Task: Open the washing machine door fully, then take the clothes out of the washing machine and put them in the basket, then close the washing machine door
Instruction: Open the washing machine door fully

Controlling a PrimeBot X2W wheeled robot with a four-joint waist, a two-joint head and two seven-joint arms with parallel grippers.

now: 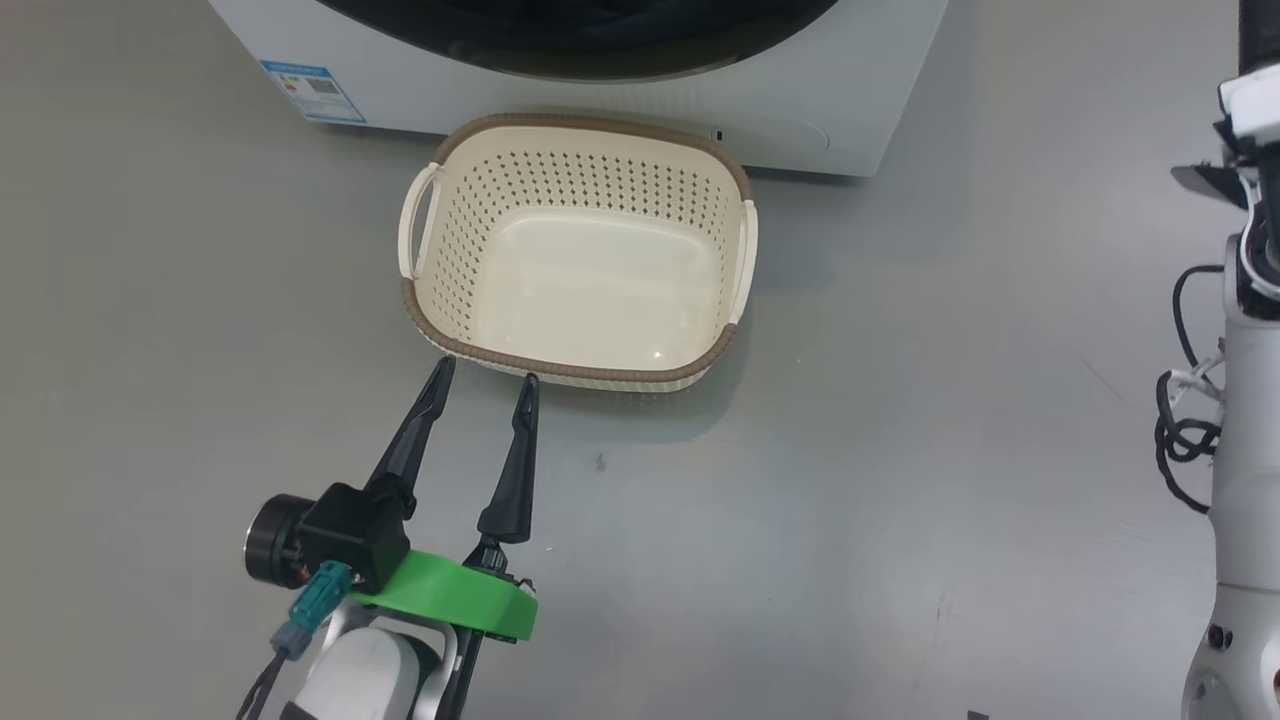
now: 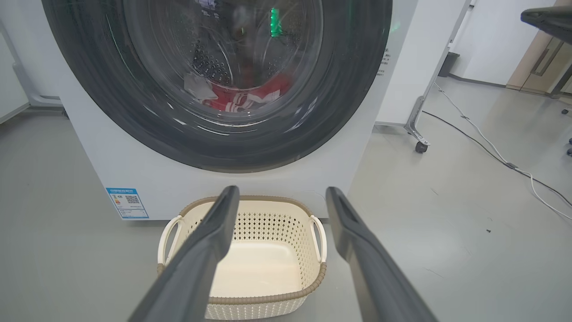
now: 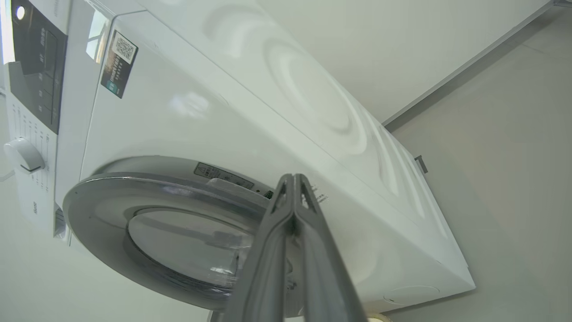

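The washing machine [image 2: 111,170] stands straight ahead, its black-rimmed door [image 2: 134,120] lying against the front. Behind the glass, red and white clothes [image 2: 241,96] rest low in the drum. An empty cream basket [image 1: 480,220] sits on the floor before the machine. Just short of the basket's near rim, my left gripper [image 1: 487,375] is open with nothing between its fingers. The right wrist view has my right gripper [image 3: 293,179] shut and empty, tips close to the door's rim [image 3: 98,210]; whether they touch it I cannot tell.
My pale right forearm [image 1: 1245,450] rises along the right edge. To the right of the machine, a white frame on a caster [image 2: 420,145] stands by cables [image 2: 491,152] trailing over the floor. The control knob [image 3: 24,154] sits on the machine's panel. Grey floor surrounds the basket.
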